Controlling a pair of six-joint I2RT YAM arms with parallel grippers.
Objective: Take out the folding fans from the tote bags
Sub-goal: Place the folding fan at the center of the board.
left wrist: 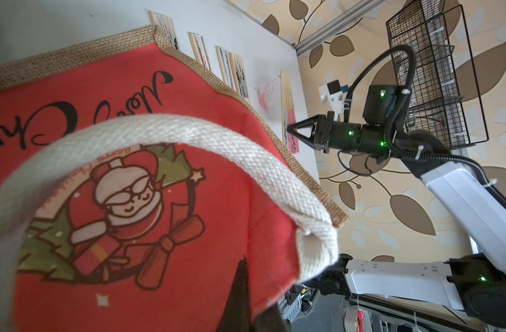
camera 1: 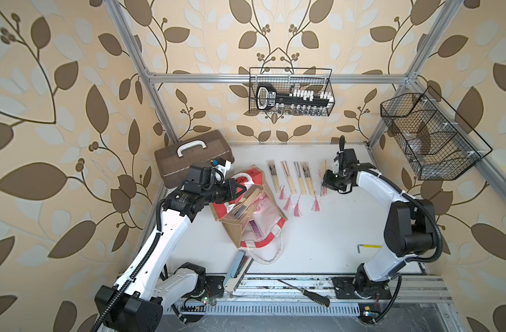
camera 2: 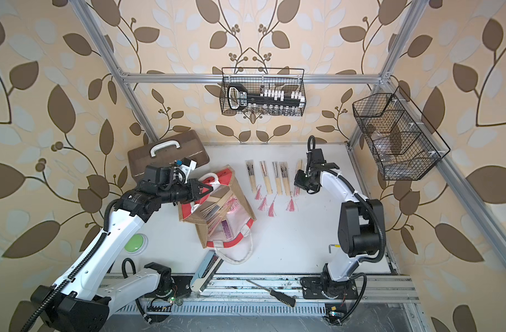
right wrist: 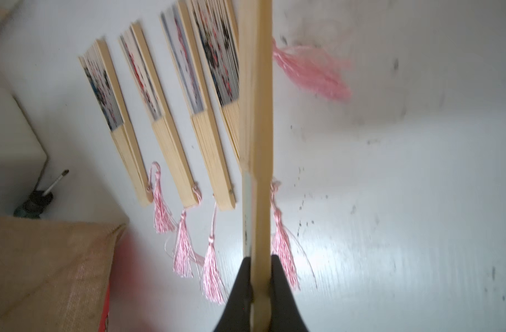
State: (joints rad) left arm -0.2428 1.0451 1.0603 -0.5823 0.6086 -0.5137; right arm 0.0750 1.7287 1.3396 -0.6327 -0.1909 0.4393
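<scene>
The tote bag (camera 1: 231, 227) lies open on the white table, a brown jute bag with red panels. My left gripper (camera 1: 242, 187) is shut on its red rim (left wrist: 269, 258), next to the white handle (left wrist: 188, 129). Several folding fans (camera 1: 243, 208) still show inside the bag. Several more fans (camera 1: 289, 178) lie in a row on the table with pink tassels. My right gripper (right wrist: 259, 273) is shut on one fan (right wrist: 257, 115) just right of that row, its tassel (right wrist: 312, 74) hanging at the far end. In both top views this gripper (camera 2: 299, 179) hovers low over the table.
A brown case (camera 1: 193, 156) with a white handle stands behind the left arm. A light-blue tool (camera 1: 236, 268) lies by the bag's handles, a screwdriver (camera 1: 306, 293) on the front rail. A yellow hex key (camera 1: 369, 246) lies near the right arm. Wire baskets (camera 1: 430, 138) hang on the walls.
</scene>
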